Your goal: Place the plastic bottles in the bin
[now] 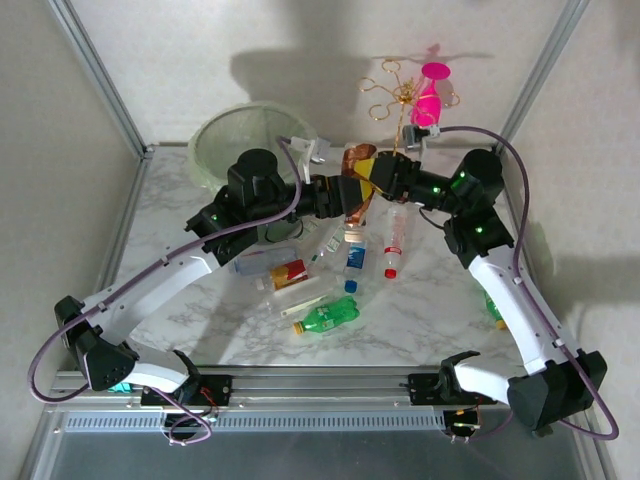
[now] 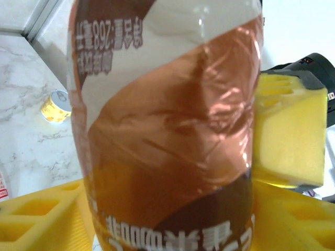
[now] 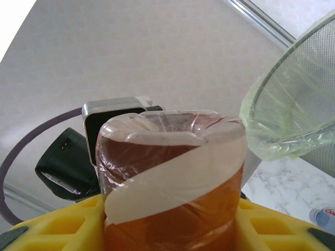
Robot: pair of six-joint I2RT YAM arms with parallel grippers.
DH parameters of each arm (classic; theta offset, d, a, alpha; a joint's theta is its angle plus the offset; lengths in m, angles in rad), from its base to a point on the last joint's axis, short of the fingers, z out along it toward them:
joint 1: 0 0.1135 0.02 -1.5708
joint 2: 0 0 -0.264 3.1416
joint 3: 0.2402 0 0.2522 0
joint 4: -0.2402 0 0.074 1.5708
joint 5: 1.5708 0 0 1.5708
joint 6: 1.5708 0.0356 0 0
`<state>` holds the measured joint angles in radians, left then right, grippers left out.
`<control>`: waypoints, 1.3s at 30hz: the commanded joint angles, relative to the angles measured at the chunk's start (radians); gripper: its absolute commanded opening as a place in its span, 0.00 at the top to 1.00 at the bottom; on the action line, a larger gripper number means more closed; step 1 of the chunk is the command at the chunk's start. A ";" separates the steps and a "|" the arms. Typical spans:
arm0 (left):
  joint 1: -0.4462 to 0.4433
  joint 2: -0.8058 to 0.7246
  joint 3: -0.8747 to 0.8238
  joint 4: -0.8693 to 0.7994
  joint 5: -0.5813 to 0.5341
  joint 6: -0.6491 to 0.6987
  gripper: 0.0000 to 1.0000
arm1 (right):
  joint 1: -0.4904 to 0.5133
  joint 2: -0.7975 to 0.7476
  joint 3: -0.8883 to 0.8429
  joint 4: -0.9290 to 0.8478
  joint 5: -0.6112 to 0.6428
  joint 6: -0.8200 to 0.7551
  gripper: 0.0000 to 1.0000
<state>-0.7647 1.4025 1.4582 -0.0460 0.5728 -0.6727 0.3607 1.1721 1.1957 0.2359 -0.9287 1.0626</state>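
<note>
A plastic bottle (image 1: 355,190) with a copper-brown and white label hangs above the table's middle, between both arms. My left gripper (image 1: 345,200) is still part open around it from the left; in the left wrist view the bottle (image 2: 167,130) sits between its yellow fingers (image 2: 42,214). My right gripper (image 1: 372,178) is shut on it from the right, and the bottle's clear end (image 3: 172,183) rises between its yellow pads. The pale-green bin (image 1: 235,140) stands at the back left, its rim (image 3: 293,104) close by. More bottles lie below: a green one (image 1: 328,315), a blue-labelled one (image 1: 354,258), a red-capped one (image 1: 395,245).
A pink goblet on a gold wire stand (image 1: 430,95) stands at the back right. Another green bottle (image 1: 492,310) lies under the right arm. A small yellow-and-white round thing (image 2: 55,106) rests on the marble. Metal frame posts and white walls close in the table.
</note>
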 commanded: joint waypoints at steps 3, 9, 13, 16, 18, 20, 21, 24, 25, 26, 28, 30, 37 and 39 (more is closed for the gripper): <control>-0.005 -0.006 0.036 0.010 -0.019 0.033 0.41 | 0.030 -0.037 0.002 -0.002 -0.028 -0.022 0.51; -0.003 -0.025 0.039 0.011 -0.018 0.049 0.54 | 0.029 -0.053 0.000 -0.087 0.026 -0.073 0.39; -0.001 -0.032 0.040 0.004 -0.023 0.051 0.55 | 0.029 -0.063 0.062 -0.242 0.147 -0.165 0.03; 0.013 -0.038 0.046 -0.013 -0.063 0.050 0.57 | 0.027 -0.076 0.123 -0.388 0.287 -0.256 0.01; 0.042 -0.040 0.065 -0.060 -0.111 0.050 0.59 | 0.028 -0.087 0.154 -0.451 0.374 -0.290 0.01; 0.084 -0.040 0.088 -0.111 -0.165 0.044 0.62 | 0.027 -0.094 0.179 -0.506 0.450 -0.314 0.01; 0.110 -0.043 0.090 -0.120 -0.188 0.032 0.63 | 0.028 -0.096 0.192 -0.537 0.488 -0.325 0.01; 0.178 -0.043 0.108 -0.150 -0.260 -0.012 0.66 | 0.027 -0.106 0.214 -0.597 0.552 -0.353 0.01; 0.192 -0.039 0.122 -0.167 -0.291 -0.019 0.66 | 0.027 -0.107 0.220 -0.610 0.562 -0.358 0.01; 0.210 -0.029 0.147 -0.201 -0.340 -0.029 0.66 | 0.027 -0.108 0.226 -0.625 0.567 -0.364 0.01; 0.240 -0.007 0.198 -0.270 -0.436 -0.052 0.70 | 0.027 -0.105 0.238 -0.659 0.574 -0.374 0.01; 0.273 0.018 0.239 -0.329 -0.529 -0.093 0.70 | 0.026 -0.101 0.248 -0.690 0.587 -0.381 0.01; 0.350 0.095 0.314 -0.385 -0.715 -0.081 0.73 | 0.026 -0.114 0.233 -0.722 0.602 -0.371 0.01; 0.359 0.118 0.323 -0.384 -0.762 -0.053 0.73 | 0.026 -0.117 0.226 -0.724 0.600 -0.369 0.01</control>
<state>-0.4156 1.4872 1.7481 -0.3897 -0.0704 -0.7559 0.3824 1.0710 1.4136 -0.4755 -0.3431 0.7055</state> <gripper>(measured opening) 0.524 0.987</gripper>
